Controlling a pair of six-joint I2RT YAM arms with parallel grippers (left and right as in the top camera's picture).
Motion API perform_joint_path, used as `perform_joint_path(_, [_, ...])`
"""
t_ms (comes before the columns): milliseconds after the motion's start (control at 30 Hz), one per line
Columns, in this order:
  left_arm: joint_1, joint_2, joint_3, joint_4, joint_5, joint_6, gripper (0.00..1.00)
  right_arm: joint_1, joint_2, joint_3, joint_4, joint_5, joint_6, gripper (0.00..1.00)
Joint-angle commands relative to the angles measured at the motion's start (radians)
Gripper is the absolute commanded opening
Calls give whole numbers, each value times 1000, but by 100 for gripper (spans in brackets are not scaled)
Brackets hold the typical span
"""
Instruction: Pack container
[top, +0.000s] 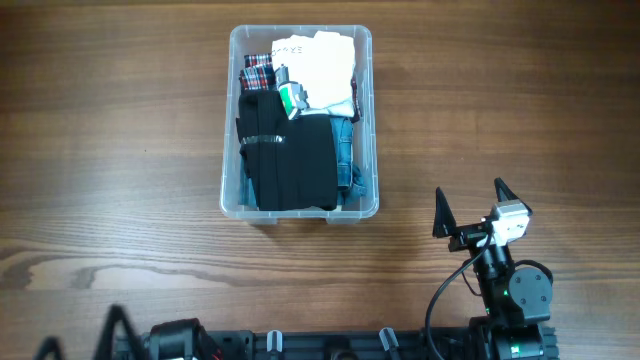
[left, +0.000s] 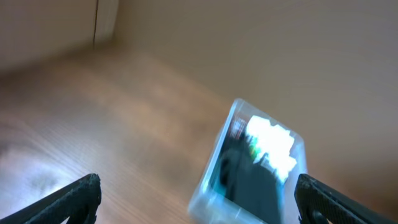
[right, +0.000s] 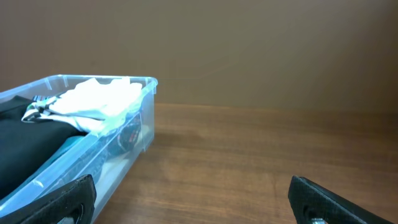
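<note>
Container (top: 300, 213), long axis fore-aft (mouth up)

container (top: 229, 150) in the middle of the table (top: 100, 150), folded clothes (top: 295, 165) packed inside it, right gripper (top: 469, 190) nearer the robot, off the container's right front corner, well apart

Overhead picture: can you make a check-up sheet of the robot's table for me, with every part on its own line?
Surface: brown wooden table, wood grain showing all around the bin.
Job's things: clear plastic rectangular container, upright, holding folded black cloth, white cloth, red plaid fabric and blue denim.
Clutter: nothing seen.
Grippers: right pincer open, empty, apart from the container; left pincer open, empty, apart from the container.
Cables: black cable curving below the right pincer.
Surroundings: plain brown wall behind the table.
</note>
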Motion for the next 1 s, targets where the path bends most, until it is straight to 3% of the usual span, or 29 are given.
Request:
perform_joint_path(0, [-13,-118,-278,89,69,-53,100,-4,-7,-2,3,-12,-12,100])
perform_joint_path(167, [-42,-255,-661,466,176,-51,100,-4,-7,-2,3,-12,-13,100])
perform_joint_path(400, [-105,-311,-988,933,211,-37,100,-4,-7,-1,3,-12,-13,100])
perform_joint_path(500, [-109,-311,-1076,1097,211,66,100,-5,-7,-1,3,-12,-13,100])
perform_joint_path(667, [-109,-311,-1192,1304,211,264,100,-4,-7,-1,3,-12,-13,100])
perform_joint_path(967, [-109,-311,-1349,1415,230,298,100,-5,-7,-2,3,-12,-13,100])
